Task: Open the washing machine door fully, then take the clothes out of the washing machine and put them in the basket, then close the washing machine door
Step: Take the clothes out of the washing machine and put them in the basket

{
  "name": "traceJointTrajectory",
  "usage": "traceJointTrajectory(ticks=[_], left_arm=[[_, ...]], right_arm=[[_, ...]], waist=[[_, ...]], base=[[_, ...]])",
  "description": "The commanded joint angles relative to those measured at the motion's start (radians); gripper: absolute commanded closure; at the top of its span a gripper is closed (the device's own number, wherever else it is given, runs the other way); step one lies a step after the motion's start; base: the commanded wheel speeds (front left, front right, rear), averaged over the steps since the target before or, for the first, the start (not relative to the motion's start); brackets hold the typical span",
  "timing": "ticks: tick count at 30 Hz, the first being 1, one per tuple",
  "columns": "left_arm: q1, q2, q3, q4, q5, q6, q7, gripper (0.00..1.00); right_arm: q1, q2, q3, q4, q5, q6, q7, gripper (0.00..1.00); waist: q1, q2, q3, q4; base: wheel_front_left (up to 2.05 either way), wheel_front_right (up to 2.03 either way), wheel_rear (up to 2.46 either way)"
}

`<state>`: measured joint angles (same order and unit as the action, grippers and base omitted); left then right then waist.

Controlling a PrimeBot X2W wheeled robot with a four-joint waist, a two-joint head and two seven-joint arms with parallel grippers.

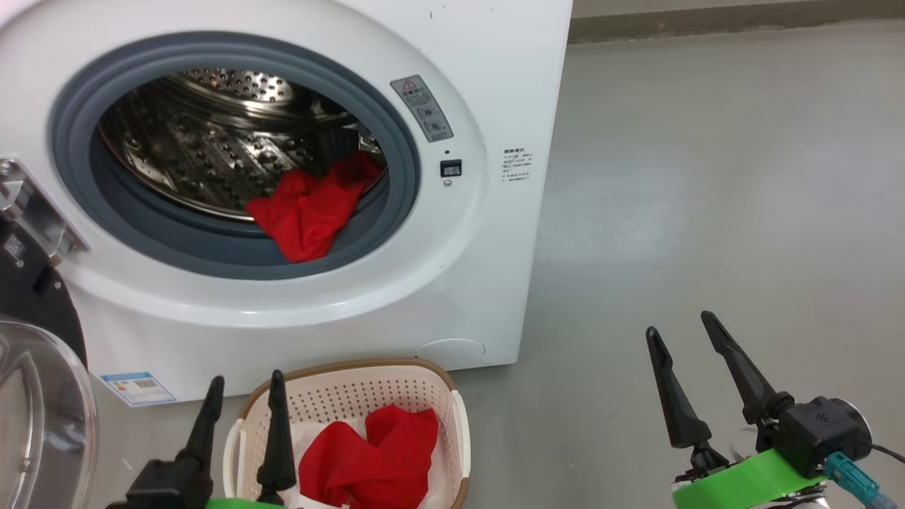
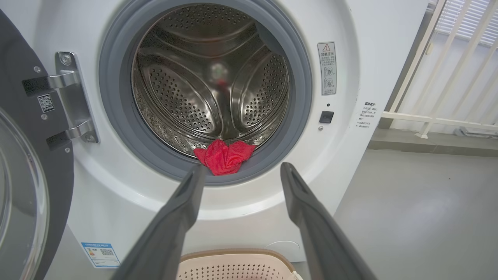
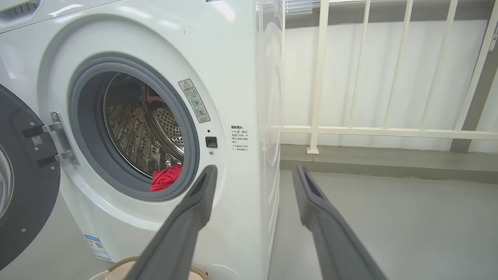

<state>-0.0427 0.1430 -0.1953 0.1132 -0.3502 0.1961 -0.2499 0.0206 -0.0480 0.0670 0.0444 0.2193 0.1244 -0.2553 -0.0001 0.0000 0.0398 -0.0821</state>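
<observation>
The white washing machine stands with its door swung wide open to the left; the door shows its black rim and clear glass bowl. A red cloth lies at the drum's front lip, over the grey ring; it is the same red cloth in the left wrist view and red cloth in the right wrist view. The cream basket on the floor below holds another red cloth over a white piece. My left gripper is open above the basket's left side. My right gripper is open over bare floor.
Grey floor spreads to the right of the machine. A white railing and a low kerb run behind it. The open door's metal hinge sits at the machine's left.
</observation>
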Motion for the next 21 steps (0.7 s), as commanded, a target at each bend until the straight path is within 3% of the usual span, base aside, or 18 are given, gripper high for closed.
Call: traceJointTrajectory(ticks=[1,11,21], left_arm=[[-0.005,0.011,0.035,-0.038,0.002,0.011,-0.012,0.00],[0.060,0.007,0.033,-0.105,-0.001,0.044,0.006,0.00],[0.072,0.010,0.022,-0.116,-0.003,0.049,0.014,0.00]], right_arm=[[-0.006,-0.002,0.017,-0.030,0.002,0.006,-0.006,0.00],[0.026,-0.002,0.026,-0.031,0.009,0.006,-0.006,0.00],[0.026,-0.002,0.029,-0.029,0.008,0.006,-0.006,0.00]], waist=[[0.0001,0.0000,-0.010,-0.001],[0.0001,0.0000,-0.040,-0.003],[0.0001,0.0000,-0.047,-0.003]], base=[[0.00,0.00,0.00],[0.00,0.00,0.00],[0.00,0.00,0.00]])
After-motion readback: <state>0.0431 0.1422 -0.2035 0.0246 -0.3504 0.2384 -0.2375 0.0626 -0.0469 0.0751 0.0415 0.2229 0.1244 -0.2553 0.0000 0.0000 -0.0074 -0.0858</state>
